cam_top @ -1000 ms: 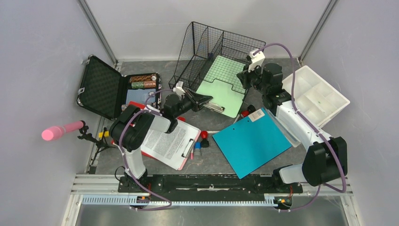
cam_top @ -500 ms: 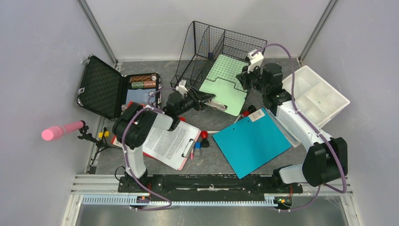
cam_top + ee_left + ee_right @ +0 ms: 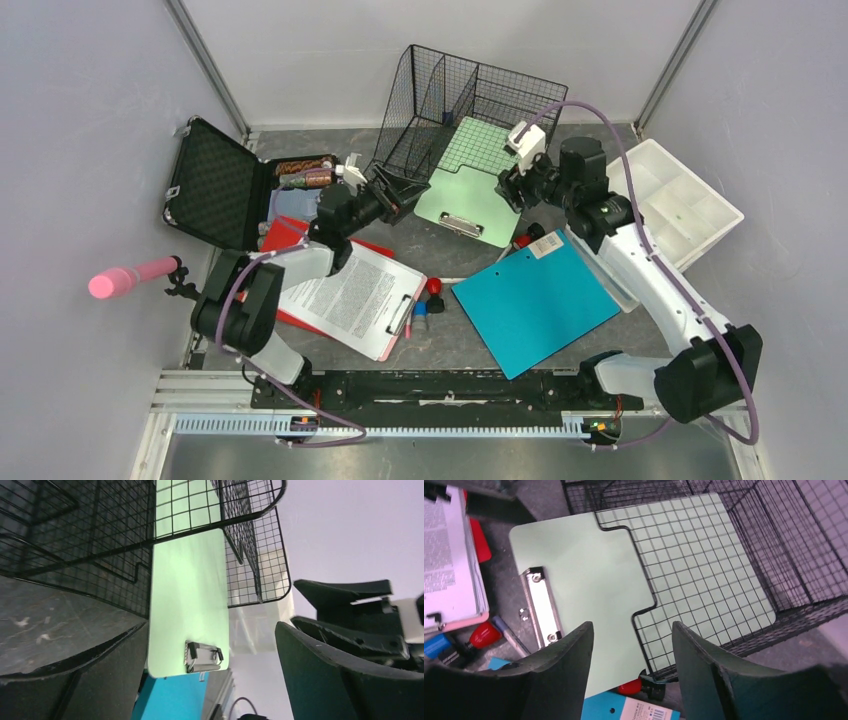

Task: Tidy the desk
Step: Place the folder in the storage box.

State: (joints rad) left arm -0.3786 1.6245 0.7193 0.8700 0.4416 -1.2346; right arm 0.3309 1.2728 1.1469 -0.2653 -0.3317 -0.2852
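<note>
A pale green clipboard (image 3: pixel 462 197) rests tilted, held up off the desk (image 3: pixel 455 255), its far half inside the black wire basket (image 3: pixel 470 105) and its metal clip end sticking out toward me. My left gripper (image 3: pixel 398 187) hangs open just left of the clipboard, touching nothing; in its wrist view the clipboard (image 3: pixel 187 595) shows between the spread fingers (image 3: pixel 80 675). My right gripper (image 3: pixel 508 186) is open above the clipboard's right edge, holding nothing. From the right wrist the clipboard (image 3: pixel 584 565) lies under the basket's mesh (image 3: pixel 704 555).
A teal clipboard (image 3: pixel 535 300) lies near the right arm. A clipboard with printed paper (image 3: pixel 355 300) rests on a red one at left. Small markers and stamps (image 3: pixel 428 297) sit between them. An open black case (image 3: pixel 215 185) is far left, a white divided tray (image 3: pixel 670 200) far right.
Both grippers opened and let go of the green clipboard, which stayed where it was in the basket. The left gripper drew back to the left; the right one shifted slightly toward me.
</note>
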